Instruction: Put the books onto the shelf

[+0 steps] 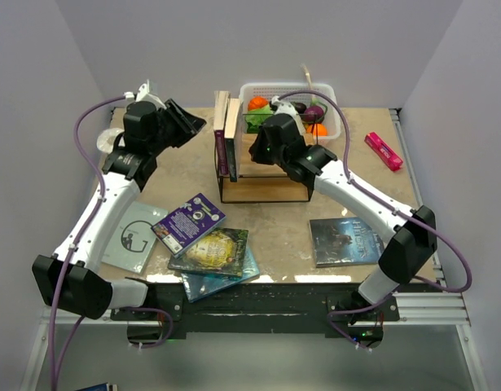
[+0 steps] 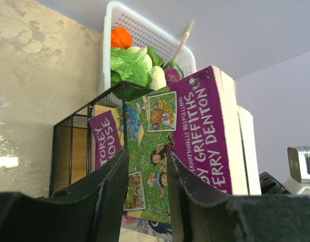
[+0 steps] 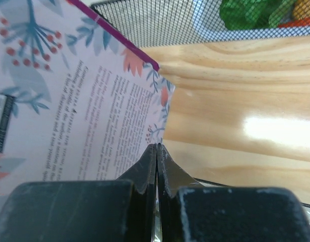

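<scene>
The shelf (image 1: 266,191) sits at upper centre of the overhead view, a black wire box with pale wooden boards. The standing books (image 1: 226,134) are upright at its left end, page edges up. Through the left wrist camera the nearest one shows a purple and green cover (image 2: 195,131) against the mesh side (image 2: 69,146). The right claw (image 1: 254,151) is inside the shelf just right of those books. Its wrist view shows it shut tight on nothing (image 3: 157,147), its tips right by the corner of a pale flowery cover, the wooden board (image 3: 235,101) beyond. The left claw (image 1: 193,124) hangs at upper left, just short of the books and pointing at them. It is partly open with nothing between its fingers (image 2: 112,196). More books lie flat on the bench (image 1: 274,220). At lower centre the purple book (image 1: 189,221) overlaps the green-gold book (image 1: 213,250), which lies on the teal-blue book (image 1: 234,279). A pale grey book (image 1: 134,236) lies left of those, partly under the left arm, and the dark blue-grey book (image 1: 345,240) at lower right. Behind the shelf stands a white basket (image 1: 331,94) of vegetables, and a pink oblong (image 1: 383,151) lies at upper right.
</scene>
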